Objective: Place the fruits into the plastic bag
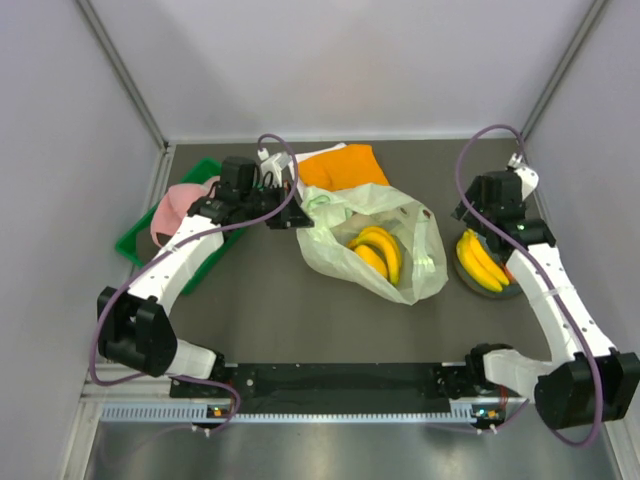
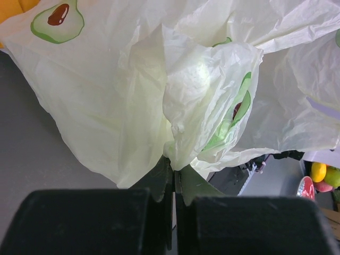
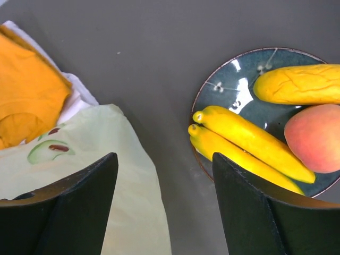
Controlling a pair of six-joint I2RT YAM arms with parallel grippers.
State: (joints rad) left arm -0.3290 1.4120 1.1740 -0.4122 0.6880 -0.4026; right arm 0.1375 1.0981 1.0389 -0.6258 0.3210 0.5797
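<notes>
The pale green plastic bag (image 1: 400, 215) printed with avocados lies mid-table, mouth open, with one bunch of yellow bananas (image 1: 378, 250) inside. My left gripper (image 1: 297, 215) is shut on the bag's left edge; in the left wrist view the gripper (image 2: 175, 172) pinches a fold of the bag (image 2: 159, 79). A second banana bunch (image 1: 480, 262) lies on the blue-grey plate (image 1: 512, 292) at right. My right gripper (image 1: 470, 215) is open and empty, hovering above the plate's left rim. In the right wrist view the gripper (image 3: 164, 156) spans bare table between the bag (image 3: 106, 154) and the bananas (image 3: 249, 143).
The plate (image 3: 234, 87) also holds a peach (image 3: 313, 138) and a wrinkled yellow fruit (image 3: 300, 84). An orange cloth (image 1: 343, 166) lies behind the bag. A green tray (image 1: 140, 240) with a pink item (image 1: 180, 205) sits at far left. Walls enclose the table.
</notes>
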